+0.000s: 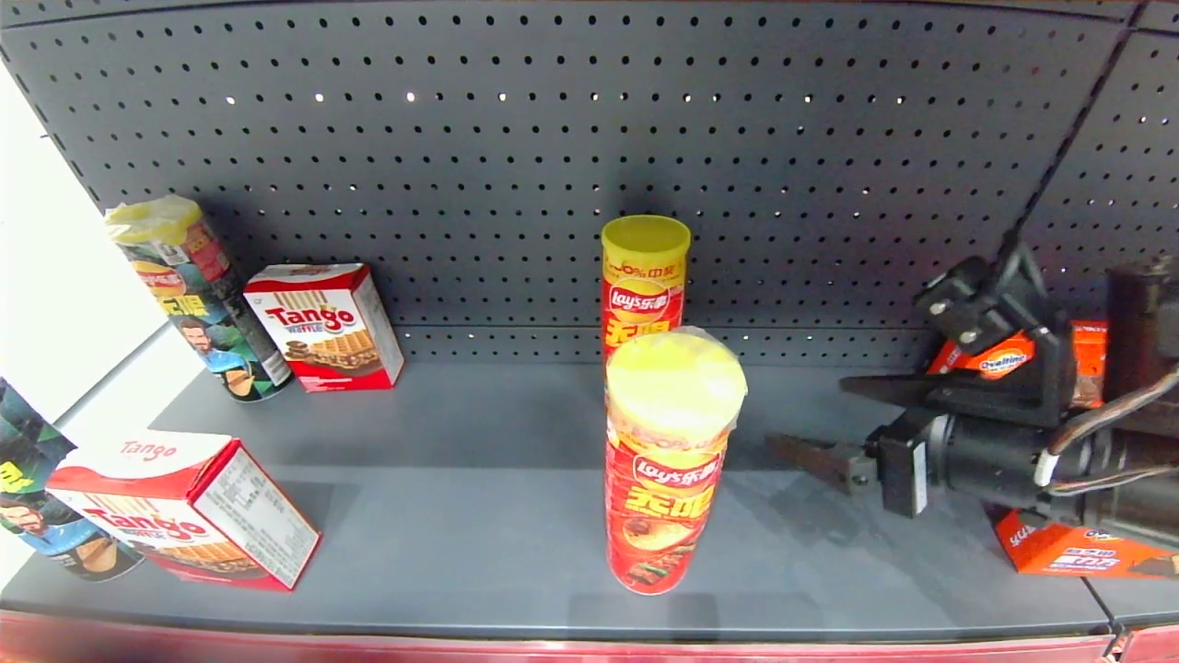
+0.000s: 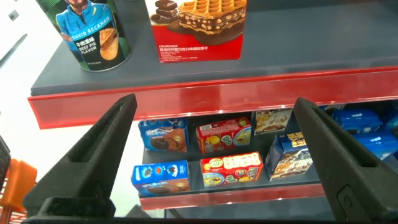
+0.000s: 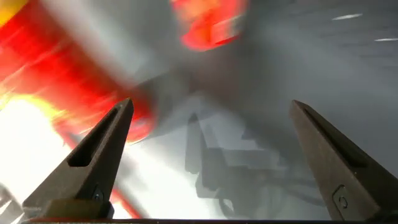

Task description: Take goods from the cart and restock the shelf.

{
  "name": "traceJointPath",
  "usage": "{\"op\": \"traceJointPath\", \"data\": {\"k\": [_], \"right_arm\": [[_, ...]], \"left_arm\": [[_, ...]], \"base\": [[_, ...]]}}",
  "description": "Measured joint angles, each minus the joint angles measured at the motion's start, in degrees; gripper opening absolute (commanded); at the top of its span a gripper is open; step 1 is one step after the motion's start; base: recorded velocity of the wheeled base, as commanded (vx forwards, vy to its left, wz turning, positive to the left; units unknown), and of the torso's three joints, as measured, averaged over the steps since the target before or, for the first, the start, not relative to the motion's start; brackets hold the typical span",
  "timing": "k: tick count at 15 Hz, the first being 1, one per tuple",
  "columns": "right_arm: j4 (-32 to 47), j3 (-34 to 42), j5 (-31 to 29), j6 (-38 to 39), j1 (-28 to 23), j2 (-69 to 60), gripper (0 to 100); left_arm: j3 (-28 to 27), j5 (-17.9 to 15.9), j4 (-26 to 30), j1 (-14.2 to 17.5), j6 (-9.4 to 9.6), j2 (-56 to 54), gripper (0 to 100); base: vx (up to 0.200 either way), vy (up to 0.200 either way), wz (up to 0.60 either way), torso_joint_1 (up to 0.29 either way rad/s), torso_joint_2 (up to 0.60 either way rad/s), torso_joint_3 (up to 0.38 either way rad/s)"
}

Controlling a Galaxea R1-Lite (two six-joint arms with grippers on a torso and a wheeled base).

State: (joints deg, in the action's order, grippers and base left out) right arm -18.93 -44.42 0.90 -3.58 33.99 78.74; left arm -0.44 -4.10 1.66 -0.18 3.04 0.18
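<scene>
Dark grey shelf (image 1: pixel 442 516), perforated back panel (image 1: pixel 553 138), red front lip. The right gripper (image 1: pixel 811 416) lies low over the shelf, fingers spread and empty. Its tips point at the front crisp can (image 1: pixel 665 460), which stands upright just beyond them, untouched. The rear crisp can (image 1: pixel 645 276) stands directly behind it, farther from the fingertips, near the panel. One file, labels outward, presumably for retail facing.

Judgement: the front can looks placed. The wide spread would let the fingers draw off without clipping it.

Orange cartons (image 1: pixel 1059 548) sit beside the wrist, partly hidden by it. Wafer boxes (image 1: pixel 327 327) are well apart, beyond the cans.

The left gripper (image 2: pixel 212 102) hangs below the shelf lip, fingers spread, holding nothing. Biscuit boxes (image 2: pixel 224 134) sit on lower shelves beyond its tips.
</scene>
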Motion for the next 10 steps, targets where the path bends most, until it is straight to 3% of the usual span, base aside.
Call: {"op": "traceJointPath", "data": {"k": [4,7,10], "right_arm": [[0.3,2.5,-0.1,1.2,-12.6,-11.7,100],[0.5,10.9,-0.2,1.8,-21.7,-25.4,100],[1.9,21.0,-0.2,1.9,-27.5,-39.4,100]], "left_arm": [[0.0,-0.1,0.0,0.0,0.2,0.0,100],[0.0,0.0,0.0,0.0,0.46,0.0,100],[0.0,0.0,0.0,0.0,0.6,0.0,100]], "base": [[0.0,0.0,0.0,0.0,0.0,0.0],[0.0,0.0,0.0,0.0,0.0,0.0],[0.0,0.0,0.0,0.0,0.0,0.0]]}}
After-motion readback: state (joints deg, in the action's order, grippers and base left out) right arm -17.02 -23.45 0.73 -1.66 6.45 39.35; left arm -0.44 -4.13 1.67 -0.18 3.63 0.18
